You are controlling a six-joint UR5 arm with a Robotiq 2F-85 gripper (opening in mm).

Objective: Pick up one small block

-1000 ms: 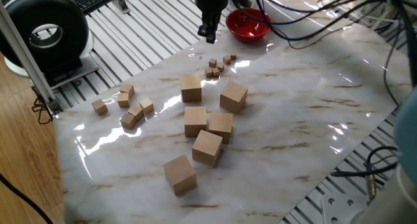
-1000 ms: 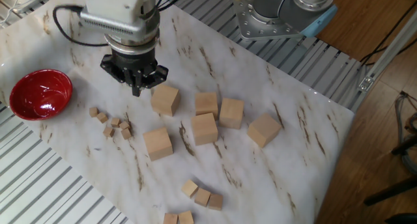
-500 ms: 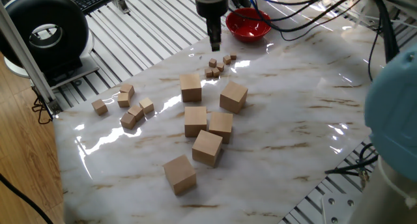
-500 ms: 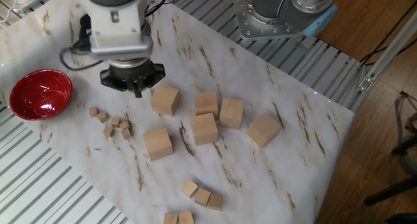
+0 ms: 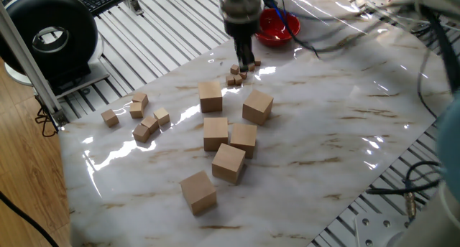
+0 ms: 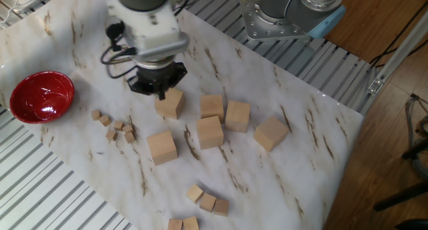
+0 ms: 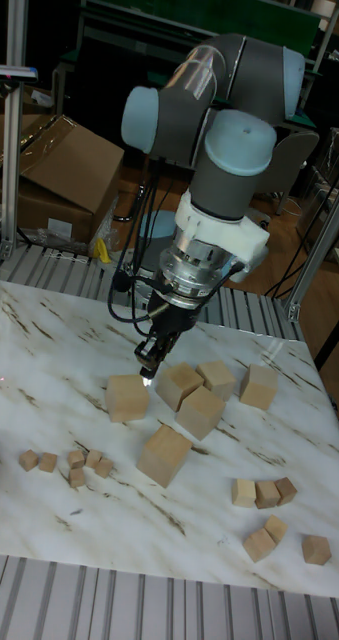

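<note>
small blocks (image 7: 77,464) lie low, apart from the raised end effector (image 7: 149,363).

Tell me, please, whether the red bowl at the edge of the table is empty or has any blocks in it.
Empty, as far as the pictures show. In the other fixed view the red bowl shows only its glossy red inside, with no block in it; the small blocks lie beside it on the table.

One fixed view looks down obliquely from one corner of the marble tabletop (image 5: 338,125). The other fixed view looks steeply down from an adjacent side. The tall fixed view is lower and nearer (facing the arm); all share the tabletop centre.
</note>
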